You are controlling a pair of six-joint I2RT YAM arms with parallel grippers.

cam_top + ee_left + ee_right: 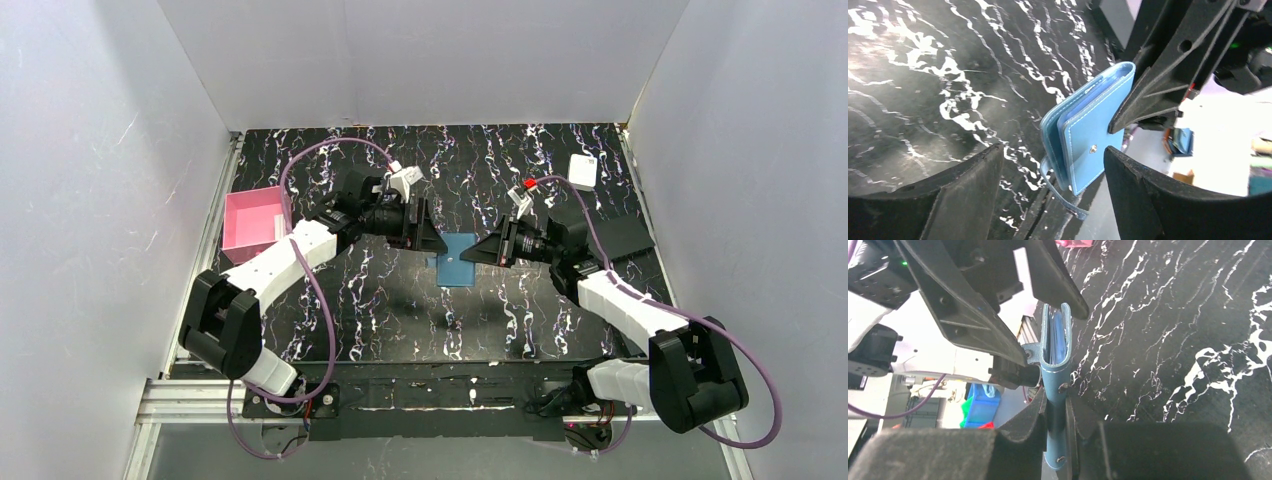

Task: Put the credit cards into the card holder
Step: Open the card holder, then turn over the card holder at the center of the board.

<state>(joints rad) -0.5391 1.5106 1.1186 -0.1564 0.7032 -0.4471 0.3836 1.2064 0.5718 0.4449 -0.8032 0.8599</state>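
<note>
1. Here, the right gripper [1055, 412] was clamped on one edge of the small teal-blue folding card holder [1090, 135]. It held the holder between the two arms over the middle of the black, white-veined table [380, 300], apparently clear of the surface.
2. The left gripper [1053, 150] stood with its jaws wide apart, one black finger on each side of the holder, neither visibly pressing on it.
3. The holder was folded nearly shut. Paler blue sleeves showed between its covers, and its snap tab [1070, 206] hung loose.
4. No pale credit cards could be made out, loose or protruding; whether any sat inside could not be told.
5. Further out lay a pink square tray [252, 220], a white box [583, 170] and a flat black rectangle [622, 240].
6. Judged step: two-armed handling of the holder, passing it from right to left. The next move called for a steady right grip while the left closed on the holder, and then for the right to let go.
</note>
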